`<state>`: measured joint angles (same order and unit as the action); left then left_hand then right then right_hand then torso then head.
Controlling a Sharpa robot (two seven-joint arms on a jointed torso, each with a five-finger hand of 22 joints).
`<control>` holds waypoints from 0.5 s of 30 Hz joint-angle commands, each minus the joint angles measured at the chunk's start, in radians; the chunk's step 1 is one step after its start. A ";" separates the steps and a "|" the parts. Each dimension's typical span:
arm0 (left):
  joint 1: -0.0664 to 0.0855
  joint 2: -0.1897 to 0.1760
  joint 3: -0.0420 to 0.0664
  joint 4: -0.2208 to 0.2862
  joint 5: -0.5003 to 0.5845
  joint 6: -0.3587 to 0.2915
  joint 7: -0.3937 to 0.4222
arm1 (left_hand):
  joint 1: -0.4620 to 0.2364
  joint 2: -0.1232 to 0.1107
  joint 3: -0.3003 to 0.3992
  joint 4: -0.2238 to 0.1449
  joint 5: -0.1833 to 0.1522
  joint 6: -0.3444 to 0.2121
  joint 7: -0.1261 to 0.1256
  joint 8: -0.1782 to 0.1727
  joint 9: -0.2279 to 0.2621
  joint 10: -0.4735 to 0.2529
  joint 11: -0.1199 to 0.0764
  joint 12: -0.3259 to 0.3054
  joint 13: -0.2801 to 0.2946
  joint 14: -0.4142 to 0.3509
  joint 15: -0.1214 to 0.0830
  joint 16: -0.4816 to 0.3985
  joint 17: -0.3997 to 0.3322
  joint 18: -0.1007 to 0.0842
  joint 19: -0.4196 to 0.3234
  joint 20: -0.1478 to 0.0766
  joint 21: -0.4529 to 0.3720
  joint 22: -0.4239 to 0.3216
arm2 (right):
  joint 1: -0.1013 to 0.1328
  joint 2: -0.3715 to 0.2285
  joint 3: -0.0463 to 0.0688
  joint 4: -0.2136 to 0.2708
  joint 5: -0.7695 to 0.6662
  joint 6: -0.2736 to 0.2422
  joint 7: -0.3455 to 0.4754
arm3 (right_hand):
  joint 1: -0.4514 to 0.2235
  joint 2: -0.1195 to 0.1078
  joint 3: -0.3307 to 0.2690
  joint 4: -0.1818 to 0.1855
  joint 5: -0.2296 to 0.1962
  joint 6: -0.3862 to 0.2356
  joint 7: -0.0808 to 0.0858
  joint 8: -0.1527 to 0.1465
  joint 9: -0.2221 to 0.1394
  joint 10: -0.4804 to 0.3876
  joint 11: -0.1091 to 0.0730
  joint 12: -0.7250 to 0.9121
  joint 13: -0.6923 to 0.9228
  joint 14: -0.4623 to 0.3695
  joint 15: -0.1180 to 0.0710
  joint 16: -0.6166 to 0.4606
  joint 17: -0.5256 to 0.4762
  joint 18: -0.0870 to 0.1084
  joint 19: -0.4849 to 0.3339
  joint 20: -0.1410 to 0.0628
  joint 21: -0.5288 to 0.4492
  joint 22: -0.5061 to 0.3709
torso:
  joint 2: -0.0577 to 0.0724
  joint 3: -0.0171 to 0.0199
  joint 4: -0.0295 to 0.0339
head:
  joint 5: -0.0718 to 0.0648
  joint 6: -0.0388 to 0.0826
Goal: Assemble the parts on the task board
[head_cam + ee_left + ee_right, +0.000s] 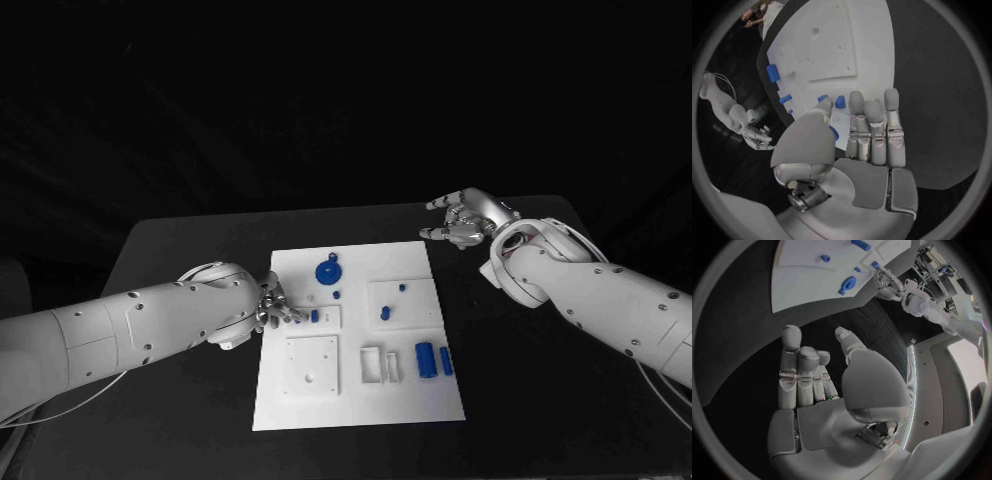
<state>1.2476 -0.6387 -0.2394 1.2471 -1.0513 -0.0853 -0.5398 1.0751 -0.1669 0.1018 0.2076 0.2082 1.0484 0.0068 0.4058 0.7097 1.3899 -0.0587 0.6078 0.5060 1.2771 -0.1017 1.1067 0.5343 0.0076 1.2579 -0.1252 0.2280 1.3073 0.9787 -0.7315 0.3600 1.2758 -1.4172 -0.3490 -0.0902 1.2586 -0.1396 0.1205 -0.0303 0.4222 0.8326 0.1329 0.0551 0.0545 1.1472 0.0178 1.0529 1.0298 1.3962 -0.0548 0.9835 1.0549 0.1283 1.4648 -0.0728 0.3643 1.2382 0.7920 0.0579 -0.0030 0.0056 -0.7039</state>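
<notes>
Small blue part [315, 316] at the board's left edge looks light, rigid, slick; best pinched by its sides. Left robot hand [274, 308] is partly curled beside it, holding nothing; right robot hand [464, 221] is loosely curled, empty, upper right of frame.

Black table [188, 250], dark surroundings

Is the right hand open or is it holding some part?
Partly open: the right hand holds nothing, its fingers loosely curled over the black table.

Dim scene, black surroundings, bright white task board [361, 400], sharp head view, fisheye-bent wrist views
</notes>
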 commanded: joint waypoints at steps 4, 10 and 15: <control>0.000 -0.004 0.001 0.001 0.003 -0.020 0.001 | -0.003 -0.007 -0.011 0.029 -0.003 -0.012 -0.002 0.004 -0.002 -0.013 0.000 0.002 -0.002 -0.011 0.002 -0.002 -0.003 -0.008 0.002 0.008 -0.006 0.015 | -0.001 0.000 0.001 0.000 -0.006 0.006 0.003 | 0.002 -0.009 0.003 0.009 0.006 -0.013 -0.001 0.000 0.001 0.001 0.006 0.001 -0.002 0.002 0.008 -0.002 -0.001 0.016 0.041 0.008 -0.002 -0.002 | 0.000 0.0004 0.0008 | -0.001 0.000; 0.000 -0.015 0.010 0.008 0.030 -0.061 0.018 | -0.049 -0.033 -0.148 0.085 -0.092 -0.023 0.003 -0.003 -0.012 -0.019 0.003 0.001 -0.006 -0.013 0.004 -0.005 -0.009 -0.008 0.003 0.010 -0.013 0.014 | -0.002 -0.001 0.001 -0.001 -0.006 0.006 0.003 | 0.002 -0.009 0.003 0.009 0.006 -0.013 -0.001 0.000 0.001 0.001 0.006 0.001 -0.002 0.002 0.008 -0.002 -0.001 0.016 0.041 0.008 -0.002 -0.002 | 0.000 0.0001 0.0007 | -0.003 0.002; 0.001 -0.028 0.038 0.018 0.070 -0.111 0.063 | -0.059 -0.028 -0.158 0.085 -0.083 -0.042 0.015 -0.019 -0.061 -0.044 0.013 -0.007 -0.011 -0.033 0.013 -0.017 -0.016 -0.008 -0.011 0.017 -0.030 0.009 | -0.002 -0.001 0.001 -0.001 -0.006 0.005 0.003 | 0.002 -0.009 0.003 0.009 0.006 -0.013 -0.001 0.000 0.001 0.001 0.006 0.001 -0.002 0.002 0.008 -0.002 -0.001 0.016 0.041 0.008 -0.002 -0.002 | 0.000 0.0005 0.0010 | -0.003 0.004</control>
<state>1.2474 -0.6653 -0.2038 1.2596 -1.0261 -0.1363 -0.5261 1.0214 -0.2007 -0.0594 0.2942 0.1207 1.0126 0.0214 0.3897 0.6529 1.3525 -0.0471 0.6052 0.4964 1.2500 -0.0892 1.0946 0.5204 0.0077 1.2508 -0.1109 0.2024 1.3080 0.9776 -0.7322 0.3600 1.2747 -1.4172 -0.3491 -0.0903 1.2586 -0.1396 0.1247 -0.0262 0.4222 0.8223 0.1324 0.0551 0.0545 1.1472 0.0179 1.0529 1.0286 1.3962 -0.0548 0.9835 1.0550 0.1340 1.4648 -0.0728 0.3643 1.2369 0.7919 0.0580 -0.0021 0.0026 -0.7009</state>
